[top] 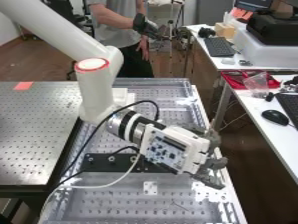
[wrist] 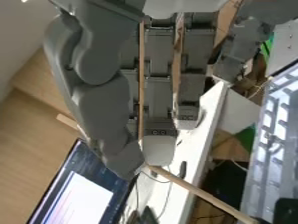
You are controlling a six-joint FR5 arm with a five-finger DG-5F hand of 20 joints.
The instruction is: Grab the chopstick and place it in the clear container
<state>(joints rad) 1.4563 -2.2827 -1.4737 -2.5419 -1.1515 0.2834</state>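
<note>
My hand is over the right side of the perforated metal bench, its dark grey fingers pointing toward the bench's right edge. In the wrist view my hand has its thumb and a fingertip brought together round a thin, light wooden chopstick. The chopstick runs at a slant, with a long piece sticking out on one side of the pinch and a short end showing past the thumb. The thumb and fingertip cover a part nearer one end.
The metal bench carries a black mounting plate and cables beside the arm. Across a gap at the right stands a white desk with a mouse, keyboards and a red tray under a clear bag.
</note>
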